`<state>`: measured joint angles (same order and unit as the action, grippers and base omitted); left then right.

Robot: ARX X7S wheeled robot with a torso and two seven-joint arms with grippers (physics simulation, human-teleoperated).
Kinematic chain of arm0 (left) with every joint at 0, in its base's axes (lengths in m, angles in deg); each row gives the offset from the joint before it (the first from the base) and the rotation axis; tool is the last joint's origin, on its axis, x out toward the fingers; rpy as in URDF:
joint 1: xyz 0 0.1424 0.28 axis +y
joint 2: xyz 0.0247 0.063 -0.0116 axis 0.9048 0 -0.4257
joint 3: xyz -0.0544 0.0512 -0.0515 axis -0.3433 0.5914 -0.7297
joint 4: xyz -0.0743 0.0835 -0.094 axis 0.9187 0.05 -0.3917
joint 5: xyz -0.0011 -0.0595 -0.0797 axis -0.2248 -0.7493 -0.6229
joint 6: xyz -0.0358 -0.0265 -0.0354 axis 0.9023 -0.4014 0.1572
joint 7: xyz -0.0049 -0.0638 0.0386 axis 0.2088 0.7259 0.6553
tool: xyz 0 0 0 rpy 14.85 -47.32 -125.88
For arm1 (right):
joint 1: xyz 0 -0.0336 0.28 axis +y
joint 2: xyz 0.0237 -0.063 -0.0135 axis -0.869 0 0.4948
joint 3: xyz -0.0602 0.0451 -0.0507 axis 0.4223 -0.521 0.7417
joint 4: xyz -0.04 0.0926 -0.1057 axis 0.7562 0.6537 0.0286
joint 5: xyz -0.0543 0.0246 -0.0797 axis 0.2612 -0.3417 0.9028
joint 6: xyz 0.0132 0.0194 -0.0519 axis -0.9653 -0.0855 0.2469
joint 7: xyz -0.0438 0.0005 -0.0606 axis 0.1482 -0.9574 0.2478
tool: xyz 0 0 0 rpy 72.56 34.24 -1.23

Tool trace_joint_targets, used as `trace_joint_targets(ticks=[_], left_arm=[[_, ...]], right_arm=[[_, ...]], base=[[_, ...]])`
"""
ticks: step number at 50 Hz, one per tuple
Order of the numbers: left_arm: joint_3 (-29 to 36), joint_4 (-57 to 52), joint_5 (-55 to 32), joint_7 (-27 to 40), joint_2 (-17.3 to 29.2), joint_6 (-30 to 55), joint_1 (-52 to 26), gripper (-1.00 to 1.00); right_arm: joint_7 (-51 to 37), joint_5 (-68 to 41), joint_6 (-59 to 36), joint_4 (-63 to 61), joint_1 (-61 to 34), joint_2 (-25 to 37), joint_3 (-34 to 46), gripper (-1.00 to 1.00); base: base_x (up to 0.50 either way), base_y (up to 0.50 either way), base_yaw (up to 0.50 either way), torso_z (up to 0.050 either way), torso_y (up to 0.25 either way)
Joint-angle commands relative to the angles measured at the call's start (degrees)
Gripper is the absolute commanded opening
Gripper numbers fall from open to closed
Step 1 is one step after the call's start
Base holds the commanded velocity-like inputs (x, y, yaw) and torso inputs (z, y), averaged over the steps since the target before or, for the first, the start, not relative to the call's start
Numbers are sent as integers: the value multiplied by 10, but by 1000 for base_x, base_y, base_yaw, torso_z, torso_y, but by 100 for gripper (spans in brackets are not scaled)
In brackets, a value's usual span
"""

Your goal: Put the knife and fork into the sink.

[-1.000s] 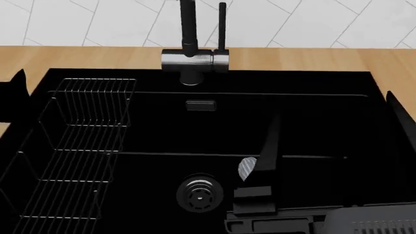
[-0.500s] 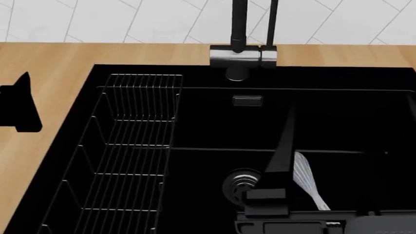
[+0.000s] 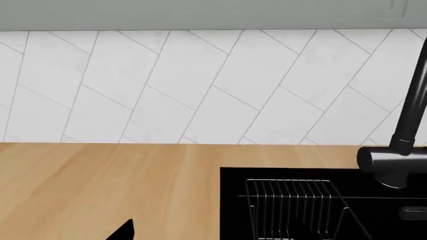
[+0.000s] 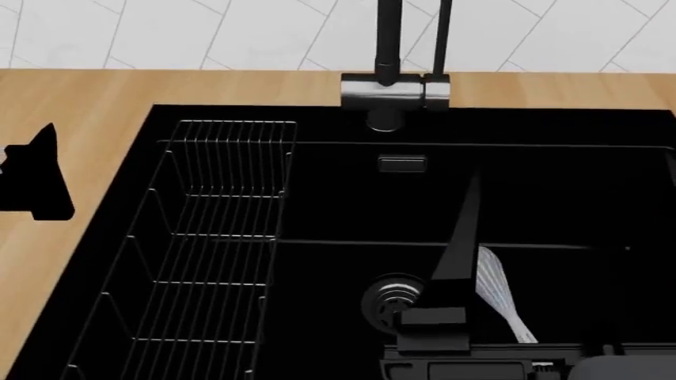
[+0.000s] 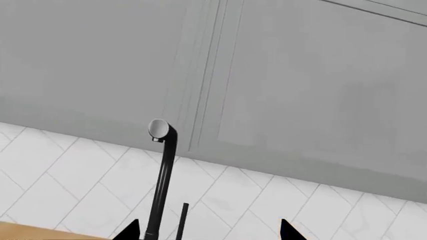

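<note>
1. Left pincer (image 4: pixel 32 176): is hovering over the worktop (image 4: pixel 95 91), outside the sink (image 4: pixel 317 202). It is showing only as a black outline, and the left wrist view is catching both fingertips. It is spread.
2. Right pincer (image 5: pixel 208 231): its two tips are standing well apart and pinching nothing. It is pointing up at the tiled wall (image 5: pixel 60 170) and grey cabinets (image 5: pixel 300 85).
3. Sink: is lying beside the left pincer, on its right-arm side, sunk into the worktop.
4. Rack (image 4: pixel 211 237): is sitting inside the sink along the wall nearest the left pincer.
5. Faucet (image 4: pixel 393 87): is standing at the sink's far rim. In the right wrist view it is rising between the right pincer's tips, closer to one of them.
6. Drain (image 4: pixel 389 299): is sitting in the sink floor, well apart from the left pincer.
7. Tapered bar (image 4: pixel 457 237): is slanting over the sink floor from a black block at the near edge. I cannot tell whether it is a pincer finger or the knife.
8. Ribbed silver utensil (image 4: pixel 495 289): is lying on the sink floor just beside the bar, on the side away from the left pincer. I cannot tell whether it is the fork.
</note>
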<state>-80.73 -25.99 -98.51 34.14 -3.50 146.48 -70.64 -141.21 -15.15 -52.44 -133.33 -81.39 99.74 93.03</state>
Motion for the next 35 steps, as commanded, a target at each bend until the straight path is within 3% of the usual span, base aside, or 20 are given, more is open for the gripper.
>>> trace_joint_targets(ticks=[1,20,35], left_arm=[[-8,2,5,-6,-8,8,1,100],[-4,0,-1,-2,-9,12,-4,100],[-20,0,-32,29,-15,40,-19,100]], right_arm=[[10,1,4,10,-17,-10,3,100],[10,16,31,18,-3,-3,10,100],[8,31,56,20,13,5,14,100]], base=[[0,0,0,0,0],[9,146,0,0,0],[1,4,0,0,0]])
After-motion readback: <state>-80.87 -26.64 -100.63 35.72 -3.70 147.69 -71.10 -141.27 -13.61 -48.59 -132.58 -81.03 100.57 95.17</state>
